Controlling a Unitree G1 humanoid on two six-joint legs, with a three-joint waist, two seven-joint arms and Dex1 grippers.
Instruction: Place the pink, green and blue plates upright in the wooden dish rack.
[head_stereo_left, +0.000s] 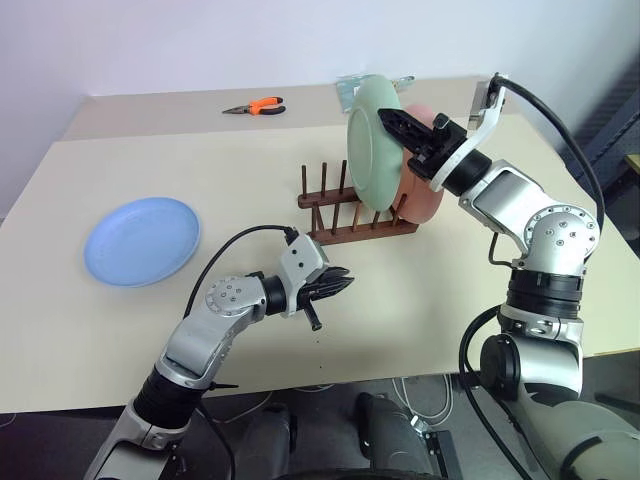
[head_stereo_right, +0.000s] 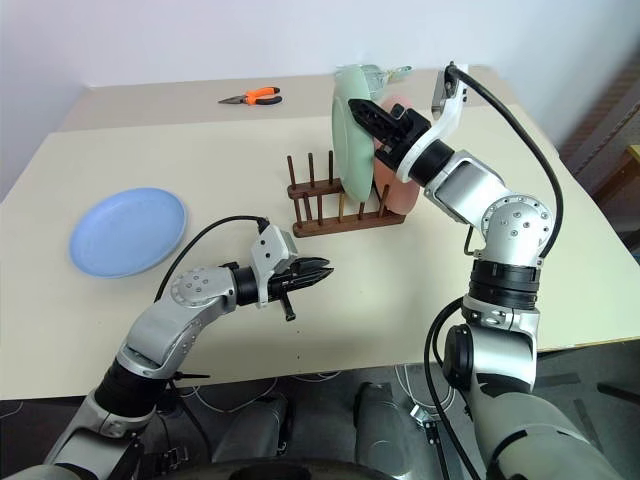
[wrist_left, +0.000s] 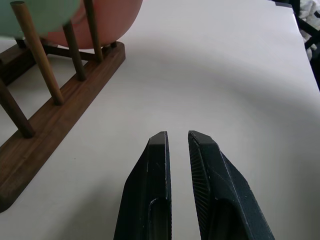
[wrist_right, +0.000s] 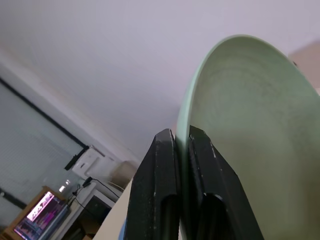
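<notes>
Bright, even diffuse light; soft shadows on table (head_stereo_left: 420, 300); wrist views sharp, no glare.

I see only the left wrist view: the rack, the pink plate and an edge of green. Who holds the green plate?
Observer: The right gripper grips its upper rim. The green plate stands upright beside the pink plate, its lower edge among the pegs of the rack.
Operator: And where is the blue plate?
Observer: The blue plate lies flat on the table, well to the left of the rack, with no gripper on it.
Operator: Is anything else on the table?
Observer: Orange pliers lie near the far edge.
</notes>
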